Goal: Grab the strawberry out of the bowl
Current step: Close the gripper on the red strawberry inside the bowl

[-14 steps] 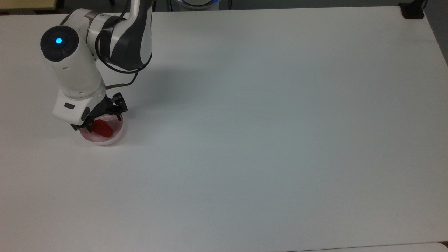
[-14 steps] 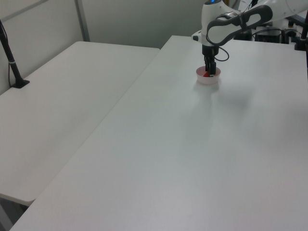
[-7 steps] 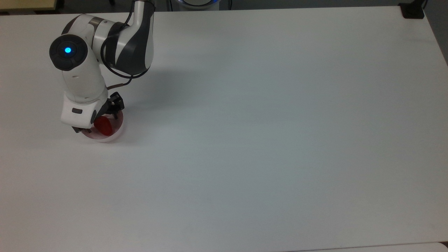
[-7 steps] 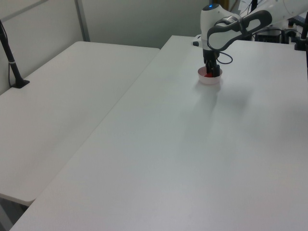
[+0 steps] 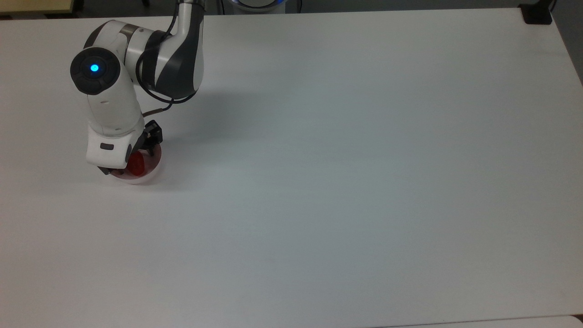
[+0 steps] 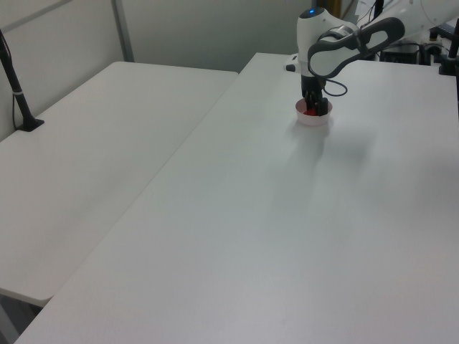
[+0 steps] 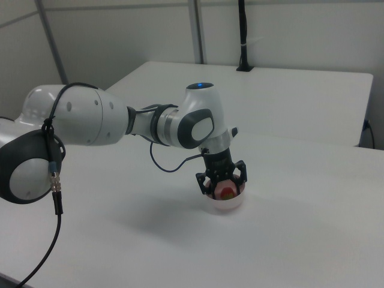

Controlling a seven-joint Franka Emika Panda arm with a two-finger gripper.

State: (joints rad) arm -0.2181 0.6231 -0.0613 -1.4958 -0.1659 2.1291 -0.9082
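Note:
A small pale pink bowl (image 5: 154, 169) (image 7: 225, 206) stands near the top view's left edge of the white table. A red strawberry (image 5: 137, 165) (image 7: 227, 192) lies inside it. My gripper (image 7: 223, 187) points straight down into the bowl, open, one black finger on each side of the strawberry. In the top view the white hand covers most of the bowl and part of the strawberry. The left view has the bowl (image 6: 313, 120) far back on the table with the gripper (image 6: 313, 108) lowered into it.
The white table (image 5: 346, 182) stretches wide to the top view's right of the bowl. A second white table (image 6: 86, 165) stands beside it on the left view's left, with a black post (image 6: 16, 86) clamped at its edge. A black clamp (image 5: 536, 16) sits at the top view's upper right corner.
The wrist has shifted over the bowl and the gripper has come lower around the strawberry, so the hand now hides more of both. The bowl has shifted slightly and the strawberry has turned inside it.

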